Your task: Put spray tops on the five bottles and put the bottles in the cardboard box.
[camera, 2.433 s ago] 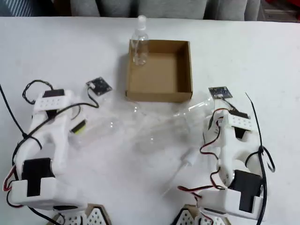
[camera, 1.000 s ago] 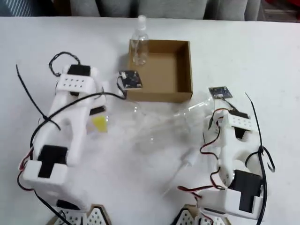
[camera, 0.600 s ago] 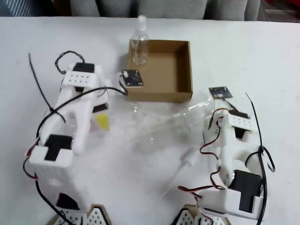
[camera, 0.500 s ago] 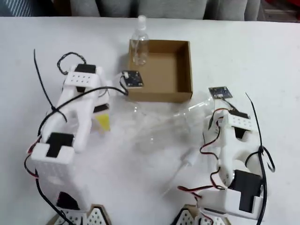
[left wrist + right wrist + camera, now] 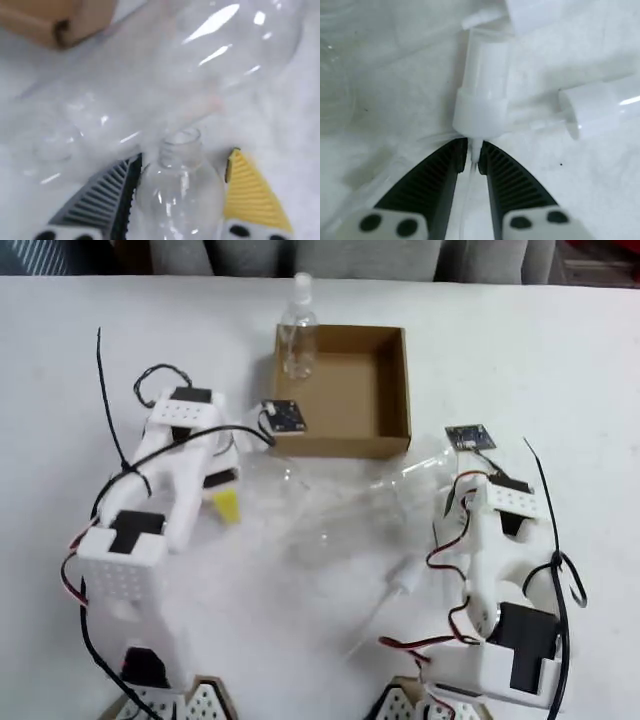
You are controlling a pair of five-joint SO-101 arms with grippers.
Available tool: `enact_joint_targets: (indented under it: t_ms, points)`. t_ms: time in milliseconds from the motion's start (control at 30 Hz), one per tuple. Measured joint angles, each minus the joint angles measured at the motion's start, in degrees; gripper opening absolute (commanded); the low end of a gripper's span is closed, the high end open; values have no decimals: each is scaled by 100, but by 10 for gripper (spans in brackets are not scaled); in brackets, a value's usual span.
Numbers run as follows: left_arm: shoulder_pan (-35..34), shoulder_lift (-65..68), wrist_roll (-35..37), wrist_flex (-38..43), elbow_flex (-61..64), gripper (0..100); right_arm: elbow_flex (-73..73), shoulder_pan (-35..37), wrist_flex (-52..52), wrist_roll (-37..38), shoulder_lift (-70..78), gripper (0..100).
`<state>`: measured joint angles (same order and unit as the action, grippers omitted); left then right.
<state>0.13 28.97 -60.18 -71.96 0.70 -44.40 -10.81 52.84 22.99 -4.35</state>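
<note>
Left gripper [image 5: 185,157]: closed on an uncapped bottle [image 5: 180,192], grey and yellow jaws against its shoulders.
Uncapped bottle: clear plastic with a threaded open neck, left of the table's middle, nearer than the box.
Right gripper [image 5: 474,150]: pinching the spray top [image 5: 482,105] by its thin tube.
Spray top: white, lying flat at the right.
Cardboard box [image 5: 340,446]: far centre, with a capped bottle [image 5: 298,335] upright in its far-left corner.
</note>
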Motion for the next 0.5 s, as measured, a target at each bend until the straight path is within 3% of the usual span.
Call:
enact_joint_targets:
  t_ms: [100, 367, 500]
  points:
    - [18, 18, 9, -18, 0, 56, 0, 0, 0, 0, 0, 17]
    - [44, 18, 44, -378, -18, 20, 0, 0, 0, 0, 0, 17]
    - [44, -44, 791, -431, -9, 20, 0, 0, 0, 0, 0, 17]
